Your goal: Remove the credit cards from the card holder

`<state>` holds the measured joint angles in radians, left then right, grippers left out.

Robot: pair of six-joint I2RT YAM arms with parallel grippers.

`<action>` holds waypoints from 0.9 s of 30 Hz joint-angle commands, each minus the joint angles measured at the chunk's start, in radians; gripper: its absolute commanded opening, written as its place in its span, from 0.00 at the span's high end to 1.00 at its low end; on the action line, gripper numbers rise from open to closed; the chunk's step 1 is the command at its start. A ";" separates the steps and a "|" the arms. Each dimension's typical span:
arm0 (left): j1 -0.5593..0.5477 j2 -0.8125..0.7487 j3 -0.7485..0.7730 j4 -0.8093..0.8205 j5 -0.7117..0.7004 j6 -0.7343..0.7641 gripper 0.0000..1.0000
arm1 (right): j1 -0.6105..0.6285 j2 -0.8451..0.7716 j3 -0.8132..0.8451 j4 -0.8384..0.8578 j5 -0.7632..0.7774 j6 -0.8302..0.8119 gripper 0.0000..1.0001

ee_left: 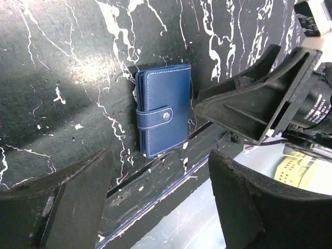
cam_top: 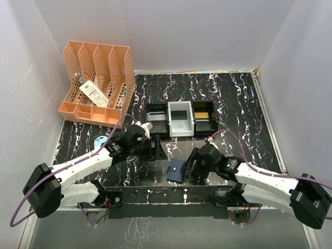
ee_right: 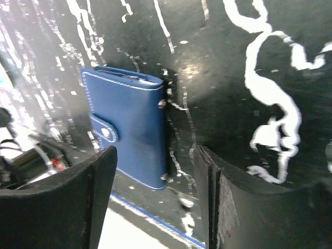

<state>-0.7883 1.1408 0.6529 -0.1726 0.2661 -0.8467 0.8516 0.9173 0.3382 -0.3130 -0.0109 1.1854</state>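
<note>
Evidently the card holder is laid shut, clasp up, ahead of the left jaws and right jaws, both spread empty for unfastening.

Card holder shut, contents out of sight
Its snapped strap keeps the inner faces hidden. The left fingers and right fingers are cut off by the bottom edge of their wrist views, and the right wrist view is blurred. From above, the left arm half-covers a pale blue item on the counter.
</note>
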 commanded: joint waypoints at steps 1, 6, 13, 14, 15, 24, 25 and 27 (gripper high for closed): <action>-0.040 0.014 0.050 -0.021 -0.046 0.021 0.30 | -0.001 0.050 -0.032 0.158 -0.087 0.093 0.42; -0.070 0.061 0.070 -0.028 -0.056 0.029 0.33 | -0.003 0.111 -0.017 0.140 -0.070 0.083 0.45; -0.113 0.122 0.088 -0.015 -0.080 0.014 0.38 | -0.003 0.166 -0.041 0.212 -0.069 0.094 0.57; -0.121 0.134 0.100 -0.030 -0.097 0.018 0.38 | -0.003 0.175 -0.037 0.220 -0.070 0.093 0.61; -0.128 0.149 0.111 -0.056 -0.112 0.022 0.38 | -0.005 0.183 -0.034 0.228 -0.073 0.093 0.64; -0.202 0.242 0.186 -0.107 -0.204 0.040 0.40 | -0.009 0.202 -0.004 0.291 -0.118 0.089 0.88; -0.208 0.259 0.195 -0.114 -0.211 0.042 0.40 | -0.011 0.201 -0.004 0.289 -0.122 0.089 0.89; -0.223 0.284 0.211 -0.127 -0.229 0.047 0.38 | -0.011 0.198 0.037 0.285 -0.127 0.088 0.92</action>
<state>-0.9836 1.3891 0.8135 -0.2512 0.0952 -0.8211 0.8471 1.1168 0.3141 -0.0711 -0.1242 1.2831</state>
